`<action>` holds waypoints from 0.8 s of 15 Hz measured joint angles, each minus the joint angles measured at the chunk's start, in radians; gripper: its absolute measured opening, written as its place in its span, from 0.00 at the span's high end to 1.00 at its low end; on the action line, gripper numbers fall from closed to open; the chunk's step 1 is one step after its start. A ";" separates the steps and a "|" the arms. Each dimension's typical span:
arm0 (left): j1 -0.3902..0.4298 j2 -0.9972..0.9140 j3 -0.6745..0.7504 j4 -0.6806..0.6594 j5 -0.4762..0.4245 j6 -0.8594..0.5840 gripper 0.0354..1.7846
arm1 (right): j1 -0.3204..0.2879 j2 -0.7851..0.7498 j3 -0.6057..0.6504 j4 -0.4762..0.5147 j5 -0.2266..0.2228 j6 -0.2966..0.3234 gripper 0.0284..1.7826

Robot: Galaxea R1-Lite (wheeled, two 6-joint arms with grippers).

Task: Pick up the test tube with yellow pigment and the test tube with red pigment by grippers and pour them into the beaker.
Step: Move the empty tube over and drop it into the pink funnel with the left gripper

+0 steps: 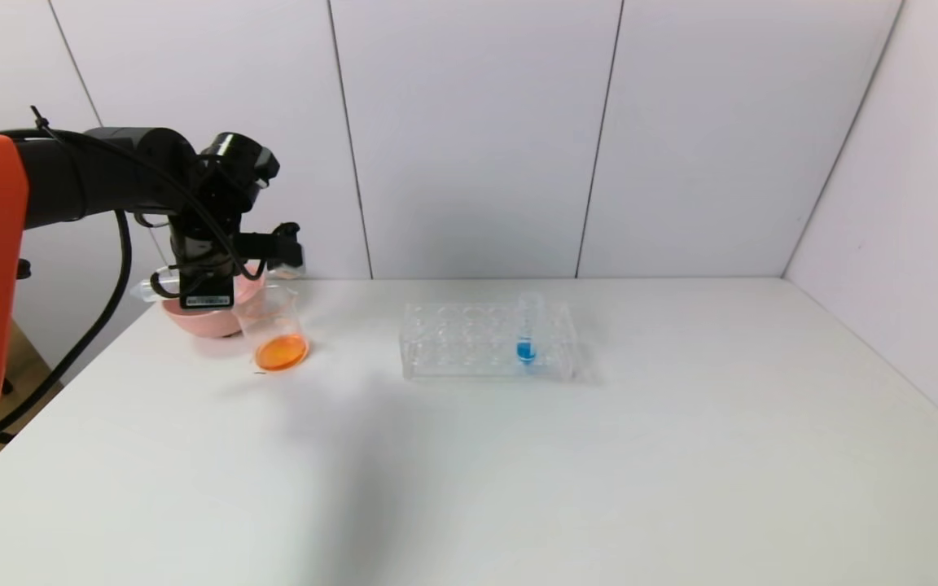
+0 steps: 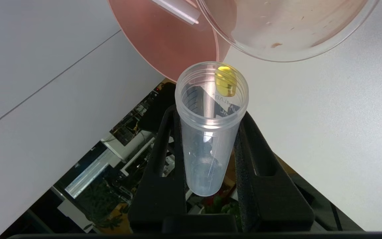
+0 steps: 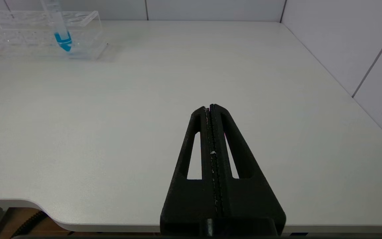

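Spilling is the main danger at this moment. The left gripper (image 2: 211,142) has its fingers (image 2: 164,159) closed on the test tube with yellow pigment (image 2: 211,132), which lies tilted with its mouth toward the beaker (image 1: 273,330) and the pink bowl (image 1: 208,313). Only a small yellow drop (image 2: 225,81) sits at the mouth of the tube, and the beaker already holds orange liquid. In the left wrist view the mouth seems to be just beside the beaker rim (image 2: 277,59), not clearly over it, so this last drop could fall on the desk (image 1: 518,472) or into the bowl. Another clear tube (image 2: 177,11) lies in the bowl. The beaker is light and near the arm, so a careless move may push it over. The right gripper (image 3: 211,108) rests with fingers closed, well apart from the rack (image 3: 38,33) with the blue tube (image 3: 61,35).
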 joint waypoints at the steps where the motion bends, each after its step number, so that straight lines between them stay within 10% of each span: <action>1: 0.001 -0.003 0.000 -0.011 -0.003 -0.016 0.77 | 0.000 0.000 0.000 0.000 0.000 0.000 0.95; 12: 0.110 -0.088 0.003 -0.250 -0.357 -0.721 0.77 | 0.000 0.000 0.000 0.000 0.000 0.000 0.95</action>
